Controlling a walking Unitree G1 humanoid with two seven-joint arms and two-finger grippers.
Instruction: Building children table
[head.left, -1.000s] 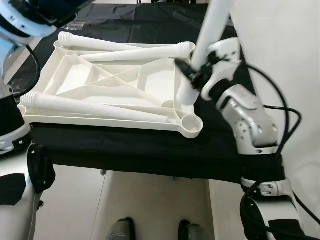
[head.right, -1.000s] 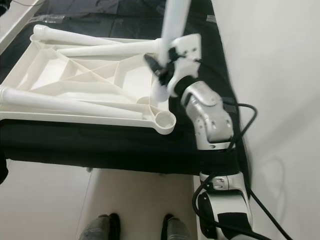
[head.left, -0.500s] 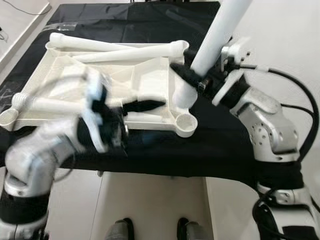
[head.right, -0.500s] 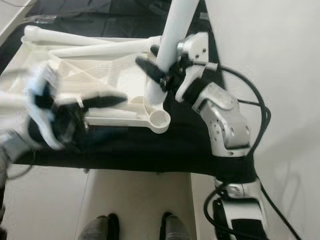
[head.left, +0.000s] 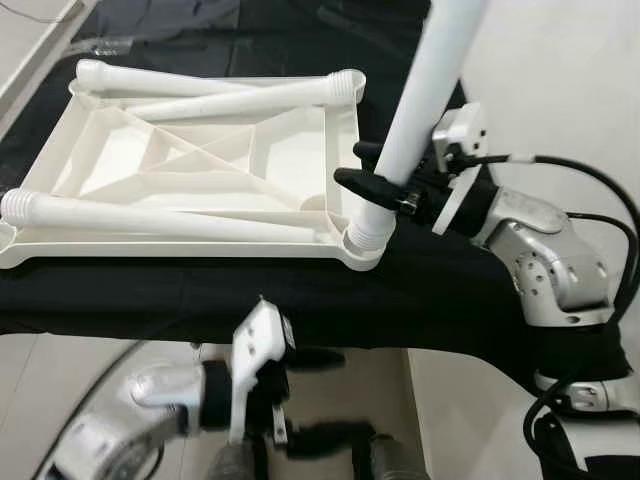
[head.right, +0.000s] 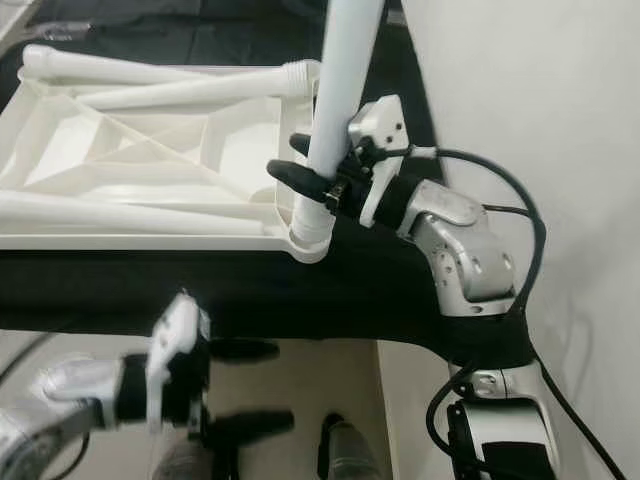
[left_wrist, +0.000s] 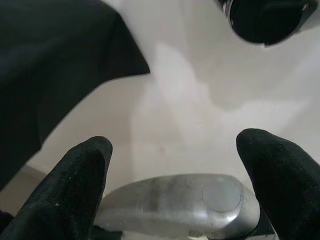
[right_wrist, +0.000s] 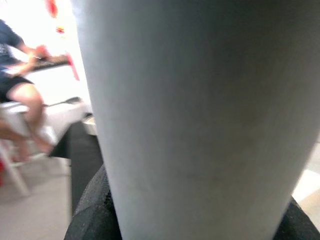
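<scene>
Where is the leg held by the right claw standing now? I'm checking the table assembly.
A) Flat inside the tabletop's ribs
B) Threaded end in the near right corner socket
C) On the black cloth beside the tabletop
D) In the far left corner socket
B: the right claw holds the white table leg upright, its threaded end sitting in the corner socket of the upturned tabletop.

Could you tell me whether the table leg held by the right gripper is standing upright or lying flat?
Upright, slightly tilted: the table leg rises from the tabletop's near right corner socket, with the right gripper shut around it.
</scene>
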